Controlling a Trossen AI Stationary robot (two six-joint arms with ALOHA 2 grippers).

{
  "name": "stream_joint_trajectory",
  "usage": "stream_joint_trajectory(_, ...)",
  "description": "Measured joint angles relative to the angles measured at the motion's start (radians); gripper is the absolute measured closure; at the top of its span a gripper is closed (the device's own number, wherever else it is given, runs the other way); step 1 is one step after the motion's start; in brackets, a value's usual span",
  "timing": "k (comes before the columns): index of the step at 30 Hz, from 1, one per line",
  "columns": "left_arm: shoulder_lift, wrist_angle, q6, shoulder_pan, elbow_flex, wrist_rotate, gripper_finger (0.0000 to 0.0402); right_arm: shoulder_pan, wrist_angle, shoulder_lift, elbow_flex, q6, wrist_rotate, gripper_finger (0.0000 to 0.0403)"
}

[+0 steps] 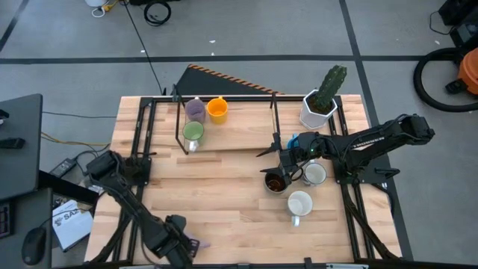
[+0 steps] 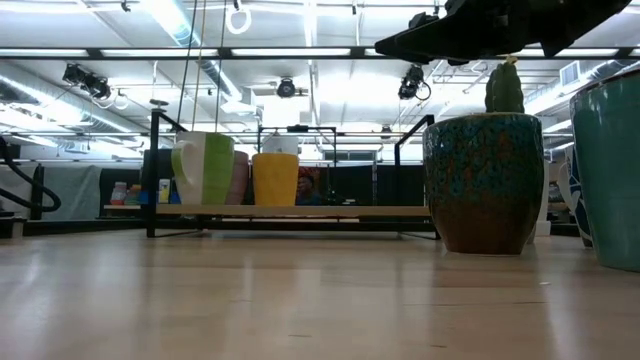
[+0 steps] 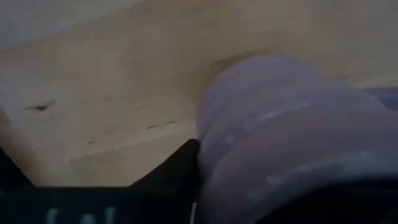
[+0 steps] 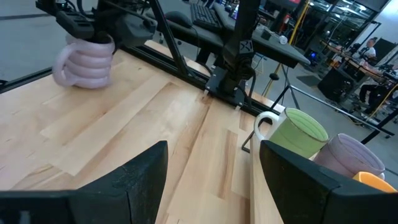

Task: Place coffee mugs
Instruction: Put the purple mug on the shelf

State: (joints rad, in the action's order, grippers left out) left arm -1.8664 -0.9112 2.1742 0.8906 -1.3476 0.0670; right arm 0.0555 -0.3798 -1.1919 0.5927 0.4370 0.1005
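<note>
A pale purple ribbed mug (image 4: 84,62) stands upright on its base near the table's near left corner (image 1: 196,243). My left gripper (image 4: 93,28) points down right over its rim, and its wall (image 3: 280,137) fills the right part of the left wrist view. A green mug (image 1: 193,132), a second purple mug (image 1: 195,110) and an orange mug (image 1: 217,110) stand on the far rack. A dark brown mug (image 1: 275,181), two white mugs (image 1: 314,174) (image 1: 299,203) and a blue mug (image 1: 293,140) stand at the right. My right gripper (image 4: 214,186) hangs open above them, pointing toward the table's left.
A white faceted pot with a cactus (image 1: 321,104) stands at the far right corner. The black rack frame with its wooden board (image 1: 231,134) spans the table's far part. Bare wood lies in the middle (image 1: 224,194). Black frame rails (image 1: 351,209) run along both sides.
</note>
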Motion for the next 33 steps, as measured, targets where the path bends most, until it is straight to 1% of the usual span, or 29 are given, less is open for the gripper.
stream_joint_trajectory(5,0.000,-0.014,-0.068,-0.041,0.000,0.016,0.0351,0.000,0.000,0.000,0.000,0.000,0.000,0.0142)
stream_joint_trajectory(6,0.001,-0.021,-0.092,-0.050,0.000,0.019,0.0359,0.000,0.000,0.000,0.000,0.000,0.000,0.0142)
stream_joint_trajectory(10,0.001,-0.047,-0.182,-0.089,-0.001,0.016,0.0360,0.000,0.000,0.000,0.000,0.000,0.000,0.0142)
stream_joint_trajectory(15,0.008,-0.079,-0.389,-0.170,0.000,0.033,0.0359,0.000,0.000,0.000,0.000,-0.012,0.000,0.0142)
stream_joint_trajectory(20,0.038,-0.138,-0.719,-0.311,0.000,0.071,0.0354,0.001,0.007,0.000,0.000,-0.032,0.026,0.0142)
stream_joint_trajectory(24,0.065,-0.185,-1.018,-0.432,0.000,0.066,0.0352,0.002,0.029,0.000,0.000,-0.063,0.040,0.0142)
stream_joint_trajectory(29,0.100,-0.208,-1.388,-0.551,0.000,0.040,0.0350,0.002,0.066,0.000,0.000,-0.097,0.051,0.0142)
stream_joint_trajectory(33,0.115,-0.244,-1.703,-0.585,-0.002,-0.019,0.0349,0.002,0.113,0.000,0.000,-0.135,0.051,0.0142)
